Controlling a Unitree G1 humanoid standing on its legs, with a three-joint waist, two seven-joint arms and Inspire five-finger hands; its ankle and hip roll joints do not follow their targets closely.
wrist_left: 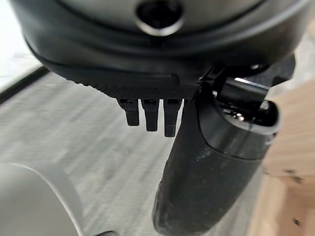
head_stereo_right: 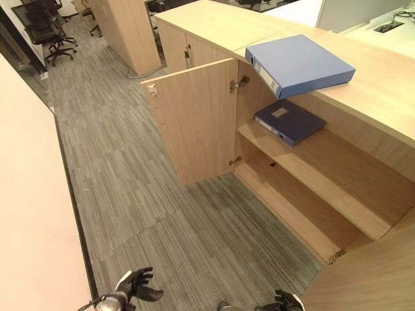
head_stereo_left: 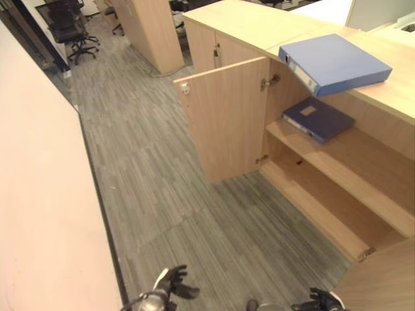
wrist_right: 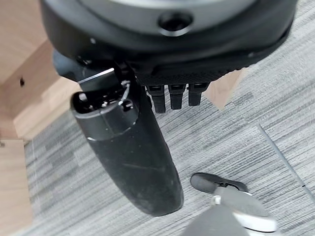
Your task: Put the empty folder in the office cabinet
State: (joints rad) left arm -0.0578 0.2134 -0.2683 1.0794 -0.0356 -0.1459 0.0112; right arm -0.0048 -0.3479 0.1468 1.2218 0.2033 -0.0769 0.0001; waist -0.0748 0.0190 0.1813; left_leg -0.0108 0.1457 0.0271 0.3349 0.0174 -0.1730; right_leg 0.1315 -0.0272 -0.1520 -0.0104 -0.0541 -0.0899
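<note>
I see a light blue ring-binder folder (head_stereo_left: 337, 63) lying flat on top of the pale wooden office cabinet (head_stereo_left: 253, 26), above its open door (head_stereo_left: 224, 120). My left hand (head_stereo_left: 174, 282) and right hand (head_stereo_left: 319, 300) hang low, fingers relaxed, holding nothing. A dark blue folder (head_stereo_left: 318, 118) rests on the upper shelf.

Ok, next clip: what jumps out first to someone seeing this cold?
The blue folder lying flat on the wooden cabinet top, one corner sticking out past the edge. Right under it, the cabinet door stands open, and a darker blue folder lies on the upper shelf. Both hands hang low over the grey carpet, left hand and right hand, holding nothing.
</note>
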